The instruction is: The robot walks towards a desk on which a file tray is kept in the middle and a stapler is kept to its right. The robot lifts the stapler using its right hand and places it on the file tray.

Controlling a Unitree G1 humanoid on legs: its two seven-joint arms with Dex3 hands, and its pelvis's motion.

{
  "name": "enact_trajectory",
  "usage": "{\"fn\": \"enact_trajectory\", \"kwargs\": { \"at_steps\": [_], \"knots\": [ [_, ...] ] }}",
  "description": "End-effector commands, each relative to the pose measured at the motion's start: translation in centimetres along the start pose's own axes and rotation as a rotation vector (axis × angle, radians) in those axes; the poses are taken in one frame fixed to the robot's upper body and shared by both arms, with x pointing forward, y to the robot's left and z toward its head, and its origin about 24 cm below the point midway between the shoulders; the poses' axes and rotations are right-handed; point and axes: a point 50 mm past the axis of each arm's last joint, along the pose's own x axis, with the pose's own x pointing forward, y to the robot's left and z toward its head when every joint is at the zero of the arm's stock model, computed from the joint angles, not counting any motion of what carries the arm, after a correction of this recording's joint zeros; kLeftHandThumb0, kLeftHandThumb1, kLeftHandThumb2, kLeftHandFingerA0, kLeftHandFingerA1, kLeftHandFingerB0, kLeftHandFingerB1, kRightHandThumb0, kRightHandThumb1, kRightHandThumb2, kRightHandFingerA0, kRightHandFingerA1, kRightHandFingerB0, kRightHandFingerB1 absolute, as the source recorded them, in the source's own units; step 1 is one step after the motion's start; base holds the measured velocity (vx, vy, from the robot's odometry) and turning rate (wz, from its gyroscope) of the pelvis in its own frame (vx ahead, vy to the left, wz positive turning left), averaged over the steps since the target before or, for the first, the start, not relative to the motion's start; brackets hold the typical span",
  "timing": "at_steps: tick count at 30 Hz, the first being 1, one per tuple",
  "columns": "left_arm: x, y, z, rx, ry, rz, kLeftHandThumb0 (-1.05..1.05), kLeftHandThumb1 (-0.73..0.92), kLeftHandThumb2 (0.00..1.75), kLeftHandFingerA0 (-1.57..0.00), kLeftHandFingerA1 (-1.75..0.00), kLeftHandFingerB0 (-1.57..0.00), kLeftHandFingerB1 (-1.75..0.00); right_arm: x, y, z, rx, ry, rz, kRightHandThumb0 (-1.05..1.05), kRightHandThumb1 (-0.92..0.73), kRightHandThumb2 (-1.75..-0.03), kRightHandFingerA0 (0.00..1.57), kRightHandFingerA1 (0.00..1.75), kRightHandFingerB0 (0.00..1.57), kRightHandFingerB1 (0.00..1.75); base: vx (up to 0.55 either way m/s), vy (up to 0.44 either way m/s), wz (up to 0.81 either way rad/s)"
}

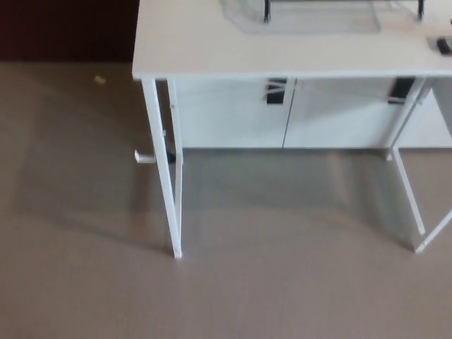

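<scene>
Up at the top of the head view sits the desk (pixel 191 42), white top, thin white legs, and we are looking at it from a short way off across bare carpet (pixel 268 282). Centre top, cut by the frame edge, is the tray (pixel 304 28), pale mesh with two dark uprights. Far right, right on the picture's border, a small dark shape on the desktop: that looks like the stapler (pixel 443 46), only partly in frame and well apart from the tray. Neither hand shows at all, so how open they are and whether they hold anything cannot be told from here; nothing suggests the stapler has been lifted.

My read: this is the approach, with the pick not yet begun. Now the risks. The desk sits off to the right of the view, so a straight walk would likely bring the robot up at the near left leg (pixel 164 155), where a small white crank (pixel 143 157) juts out at knee level, an easy thing to clip. Arriving too far left would also leave the stapler beyond a comfortable right-hand reach. A low white cabinet (pixel 233 113) behind the legs limits how far feet can go under.
</scene>
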Motion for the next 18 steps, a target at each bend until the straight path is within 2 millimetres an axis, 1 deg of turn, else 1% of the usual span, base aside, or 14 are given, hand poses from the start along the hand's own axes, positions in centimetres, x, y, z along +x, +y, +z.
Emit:
{"fn": "enact_trajectory", "kwargs": {
  "at_steps": [1,5,7,8,10,12,15,18],
  "knots": [
    [-0.12,0.53,-0.27,-0.003,0.005,0.016,-0.72,0.25,1.32,-0.54,-1.06,-0.47,-0.96,-0.11,-0.41,-0.15,0.003,0.008,-0.008,-0.72,-0.53,-0.93,0.02,0.21,0.04,0.26,0.34,0.012,0.11],
    [-0.12,0.46,-0.36,-0.004,0.007,0.015,-0.72,0.25,1.32,-0.54,-1.06,-0.47,-0.96,-0.09,-0.46,-0.09,0.000,0.008,-0.008,-0.72,-0.53,-0.93,0.02,0.21,0.04,0.26,0.35,-0.042,0.15],
    [-0.12,0.42,-0.41,-0.006,0.007,0.014,-0.72,0.25,1.32,-0.54,-1.06,-0.47,-0.96,-0.06,-0.51,0.00,-0.002,0.007,-0.009,-0.72,-0.53,-0.93,0.02,0.21,0.04,0.26,0.52,-0.109,0.24],
    [-0.11,0.39,-0.42,-0.009,0.007,0.014,-0.72,0.25,1.32,-0.54,-1.06,-0.47,-0.96,-0.01,-0.56,0.11,-0.003,0.005,-0.009,-0.72,-0.53,-0.93,0.02,0.21,0.04,0.26,0.52,-0.140,-0.22],
    [-0.11,0.38,-0.43,-0.010,0.007,0.014,-0.72,0.25,1.32,-0.54,-1.06,-0.47,-0.96,0.02,-0.59,0.19,-0.004,0.004,-0.009,-0.72,-0.53,-0.93,0.02,0.21,0.04,0.26,0.51,-0.062,0.60],
    [-0.11,0.36,-0.47,-0.012,0.008,0.014,-0.72,0.25,1.32,-0.54,-1.06,-0.47,-0.96,0.05,-0.61,0.26,-0.005,0.003,-0.009,-0.72,-0.53,-0.93,0.02,0.21,0.04,0.26,0.50,-0.067,-0.03],
    [-0.11,0.34,-0.54,-0.013,0.009,0.013,-0.72,0.25,1.32,-0.54,-1.06,-0.47,-0.96,0.06,-0.64,0.30,-0.006,0.003,-0.009,-0.72,-0.53,-0.93,0.02,0.21,0.04,0.26,0.32,-0.098,-0.02],
    [-0.10,0.24,-0.63,-0.017,0.010,0.012,-0.72,0.25,1.32,-0.54,-1.06,-0.47,-0.96,0.10,-0.74,0.43,-0.010,0.001,-0.010,-0.72,-0.53,-0.93,0.02,0.21,0.04,0.26,0.32,0.008,-0.16]
  ]
}}
